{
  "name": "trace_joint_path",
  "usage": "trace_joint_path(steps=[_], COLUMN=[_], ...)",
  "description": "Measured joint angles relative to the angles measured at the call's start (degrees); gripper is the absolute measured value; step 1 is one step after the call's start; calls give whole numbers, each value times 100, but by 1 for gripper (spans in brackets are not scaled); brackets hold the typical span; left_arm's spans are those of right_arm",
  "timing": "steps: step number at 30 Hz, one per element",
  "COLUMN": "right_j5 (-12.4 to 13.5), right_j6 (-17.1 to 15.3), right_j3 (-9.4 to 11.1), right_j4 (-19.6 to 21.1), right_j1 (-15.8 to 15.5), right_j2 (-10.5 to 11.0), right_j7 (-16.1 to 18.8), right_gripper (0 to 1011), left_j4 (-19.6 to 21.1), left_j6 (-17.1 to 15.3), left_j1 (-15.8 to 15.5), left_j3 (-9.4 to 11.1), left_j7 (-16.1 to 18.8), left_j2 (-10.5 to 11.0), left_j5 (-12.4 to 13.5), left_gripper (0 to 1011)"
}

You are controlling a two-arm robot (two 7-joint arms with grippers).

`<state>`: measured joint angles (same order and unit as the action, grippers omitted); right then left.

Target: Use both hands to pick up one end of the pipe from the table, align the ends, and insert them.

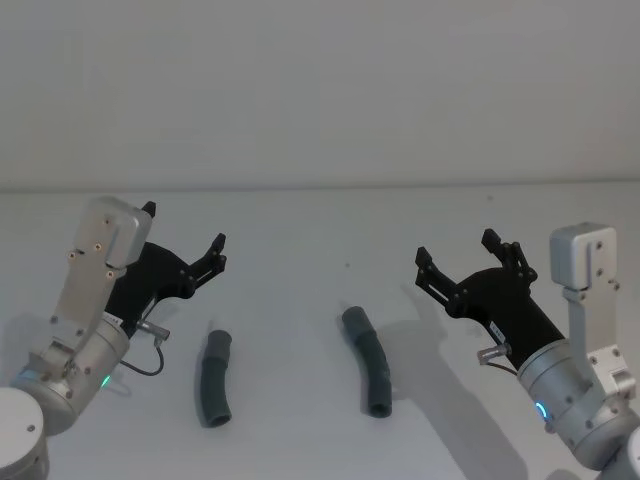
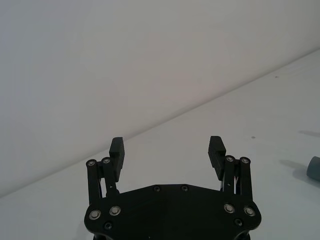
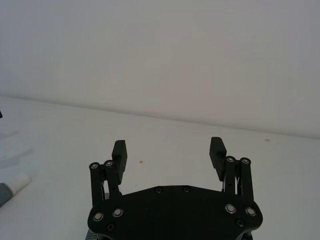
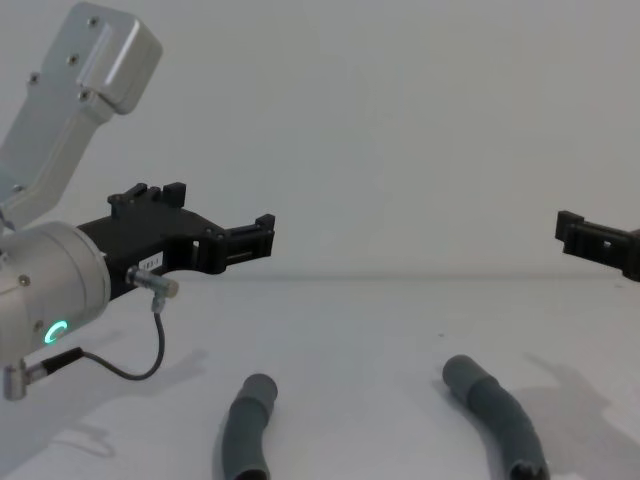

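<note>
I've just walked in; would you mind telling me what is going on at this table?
Nothing is held yet. The left gripper and the right gripper both hover open above the white table, one at each side. Between them, two curved dark grey pipe pieces lie apart on the surface: the left piece nearer the left gripper, the right piece nearer the right gripper. Neither gripper touches either piece, so picking up, aligning and inserting are not yet done.

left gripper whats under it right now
Bare table, as far as shows. The left gripper hovers open and empty above it. The nearer pipe end seems to lie beside it, not beneath. The patch right under the gripper's body is covered.
</note>
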<state>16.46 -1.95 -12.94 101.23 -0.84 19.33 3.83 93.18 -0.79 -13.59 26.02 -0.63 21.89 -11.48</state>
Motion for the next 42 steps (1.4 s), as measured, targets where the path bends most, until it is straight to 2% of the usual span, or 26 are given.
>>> trace_joint_path(steps=[42], right_j5=[0], right_j6=[0], right_j3=[0], right_j4=[0], right_j1=[0], right_j2=[0], right_j7=[0], right_gripper=[1004], left_j4=[0], left_j6=[0], left_j1=[0], left_j3=[0], left_j7=[0], left_j2=[0], left_j5=[0], left_gripper=[1002])
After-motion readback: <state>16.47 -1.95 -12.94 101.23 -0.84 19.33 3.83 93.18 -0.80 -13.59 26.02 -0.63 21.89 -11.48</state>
